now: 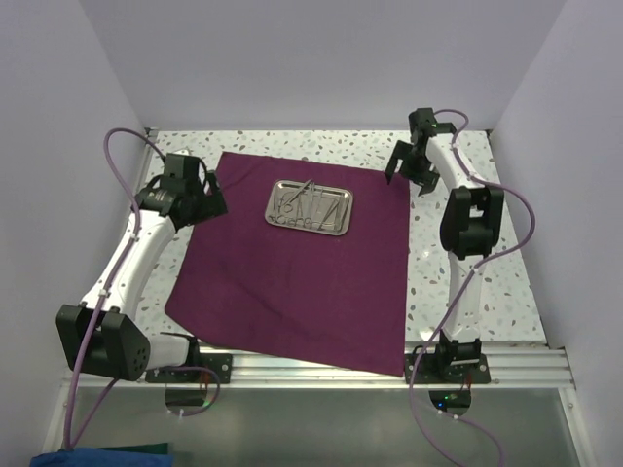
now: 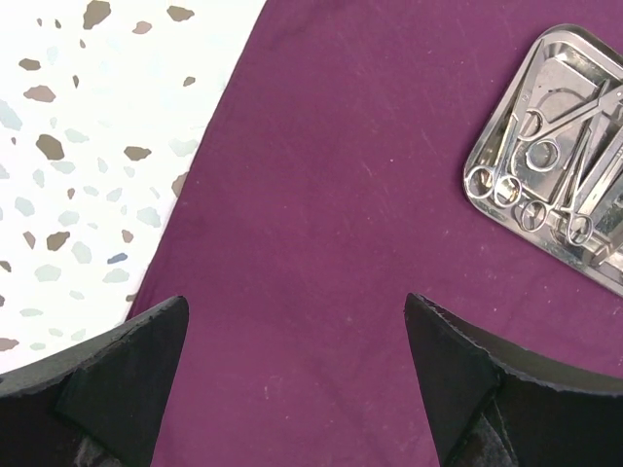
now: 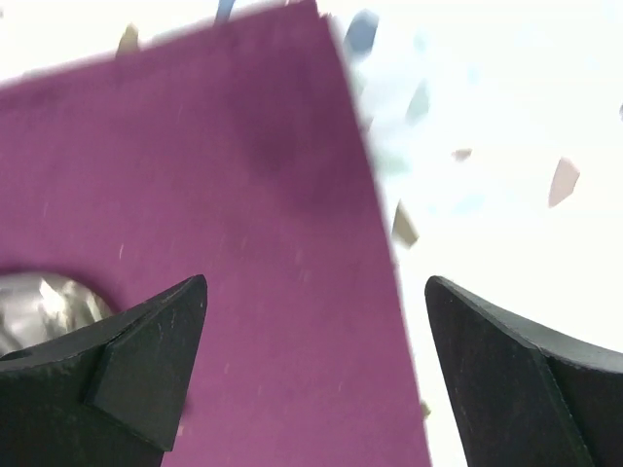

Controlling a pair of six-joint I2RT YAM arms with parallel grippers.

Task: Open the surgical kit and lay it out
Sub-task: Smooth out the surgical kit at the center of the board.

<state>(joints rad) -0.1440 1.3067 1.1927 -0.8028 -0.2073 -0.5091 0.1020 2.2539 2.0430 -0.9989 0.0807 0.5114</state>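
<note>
The surgical kit's maroon cloth lies spread flat across the table. On its far half sits a small shiny steel tray holding several thin silver instruments; the same tray shows ring-handled scissors and forceps in the left wrist view. My left gripper hovers open over the cloth's left edge, nothing between its fingers. My right gripper stands open above the far right corner of the cloth, its jaws straddling the cloth's right edge. A blurred bit of the tray shows at the left there.
The speckled white tabletop borders the cloth on both sides. White walls close in at the left, back and right. An aluminium rail with the arm bases runs along the near edge. A blue-green fabric lies below the table at the bottom left.
</note>
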